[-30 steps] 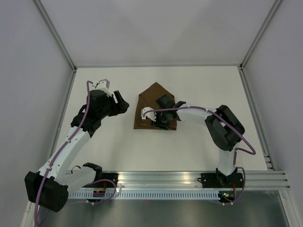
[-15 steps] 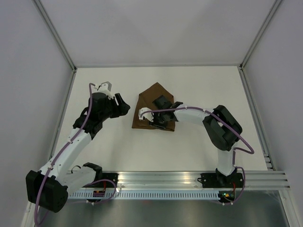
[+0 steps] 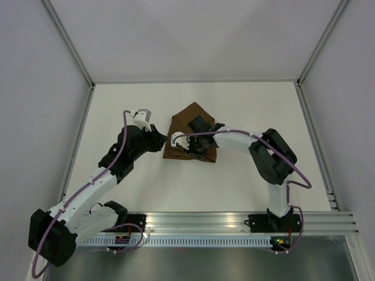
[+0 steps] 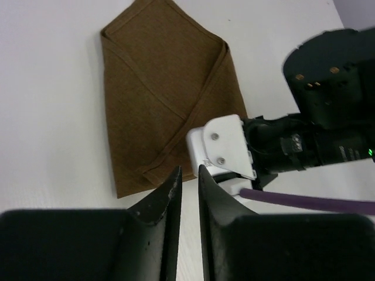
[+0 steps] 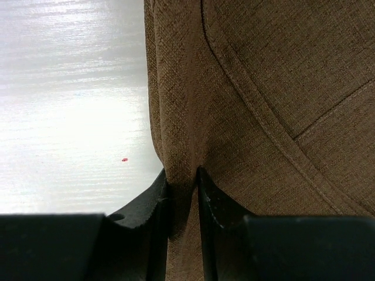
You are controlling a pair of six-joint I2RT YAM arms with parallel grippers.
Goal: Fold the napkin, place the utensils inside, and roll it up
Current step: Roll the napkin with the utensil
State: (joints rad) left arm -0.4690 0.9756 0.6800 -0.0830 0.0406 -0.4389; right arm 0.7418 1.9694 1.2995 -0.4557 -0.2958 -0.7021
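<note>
- At the napkin's near part, folded flat on the surface, a fabric ridge is clamped between the right fingers.
- Just beside the napkin, the left fingers are all but closed and empty.
- The folded layers could be dragged open if the pinch is pulled sideways.

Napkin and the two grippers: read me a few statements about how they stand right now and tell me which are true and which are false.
1. The right gripper pinches a raised fold of the napkin. True.
2. The left gripper holds a corner of the napkin. False: its fingers are nearly together with nothing between them, over the table just off the napkin's edge.
3. The napkin lies spread out as one flat open square. False: its flaps are folded over one another, narrowing to a point at the far end.
4. No utensils show in any view. True.
</note>
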